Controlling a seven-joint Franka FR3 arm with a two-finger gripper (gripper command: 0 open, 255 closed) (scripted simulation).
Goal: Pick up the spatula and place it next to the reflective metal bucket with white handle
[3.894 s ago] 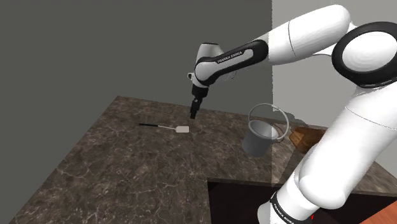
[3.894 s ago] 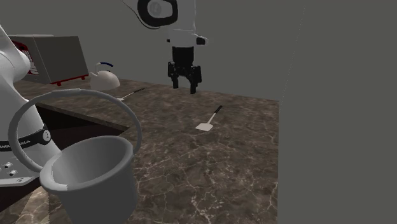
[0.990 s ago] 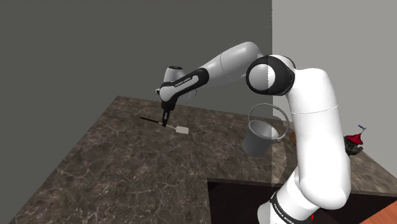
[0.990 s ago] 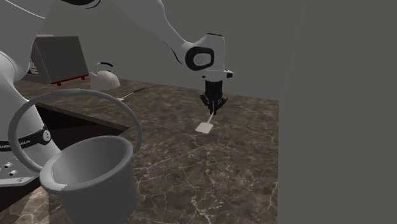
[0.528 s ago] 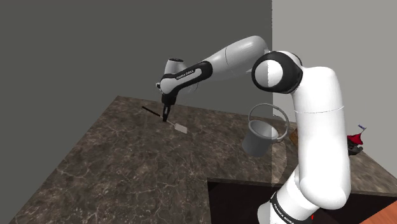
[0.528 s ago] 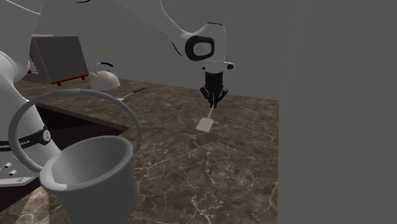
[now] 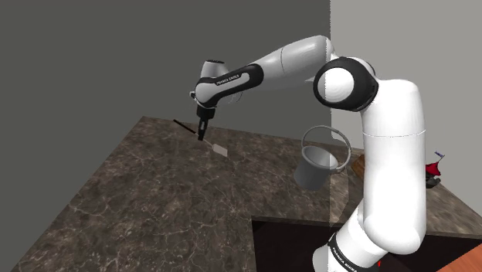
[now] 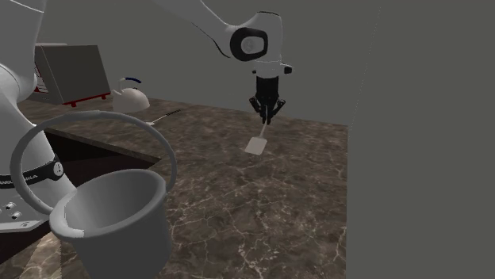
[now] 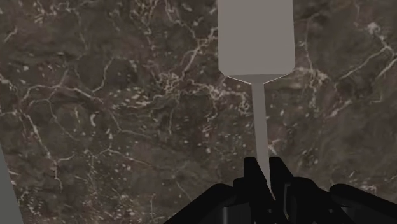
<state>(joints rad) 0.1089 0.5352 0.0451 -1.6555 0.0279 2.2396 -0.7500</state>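
The spatula has a pale flat blade (image 7: 220, 149) (image 8: 256, 145) (image 9: 256, 38) on a thin shaft and a dark handle. My black gripper (image 7: 202, 133) (image 8: 266, 115) (image 9: 264, 178) is shut on the shaft, its fingers (image 9: 252, 175) clasping it from both sides. The spatula hangs tilted above the dark marble counter (image 7: 154, 201) with its blade lowest, clear of the surface. The grey bucket (image 7: 320, 162) with its pale hoop handle stands on the counter toward the shoulder view's right, well away from the gripper. It looms large in the second exterior view's lower left (image 8: 111, 210).
A white kettle (image 8: 131, 97), a thin utensil (image 8: 163, 118) and a grey appliance on a red base (image 8: 71, 71) stand beyond a dark recess (image 8: 87, 154) in the counter. A grey wall (image 7: 116, 54) backs the counter. The counter's edge (image 8: 347, 198) drops off at the second exterior view's right.
The gripper has risen with the spatula held in it. The blade has left the counter and now hangs tilted in the air, slightly closer to the back wall.
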